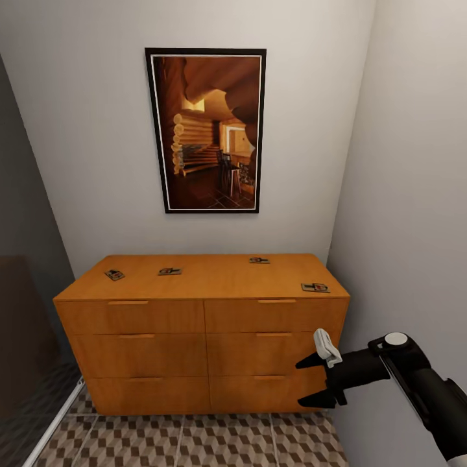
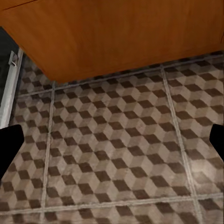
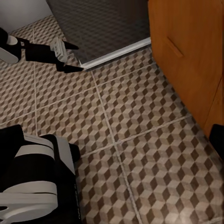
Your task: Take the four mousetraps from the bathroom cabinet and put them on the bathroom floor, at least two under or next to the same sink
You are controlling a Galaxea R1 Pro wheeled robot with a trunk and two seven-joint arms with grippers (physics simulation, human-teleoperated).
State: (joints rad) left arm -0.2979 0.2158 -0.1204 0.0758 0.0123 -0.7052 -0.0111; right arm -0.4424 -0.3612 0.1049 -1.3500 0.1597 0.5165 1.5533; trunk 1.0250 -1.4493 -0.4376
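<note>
Mousetraps (image 1: 315, 287) dot the cabinet (image 1: 201, 324) top; right gripper (image 1: 312, 381) spread, left unclear.

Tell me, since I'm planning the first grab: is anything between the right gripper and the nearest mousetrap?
Nothing visible blocks it. The right gripper hangs open before the cabinet drawers, and the nearest mousetrap lies uncovered on top, near the right front corner.

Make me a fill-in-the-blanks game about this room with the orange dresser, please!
1. There are ____ mousetraps lying on the cabinet.
2. Above the cabinet, a ____ hangs on the wall.
3. The cabinet has ____ drawers.
4. The right gripper is open in front of the cabinet's ____ side, in the head view.

Missing words: four; picture; six; right
</note>
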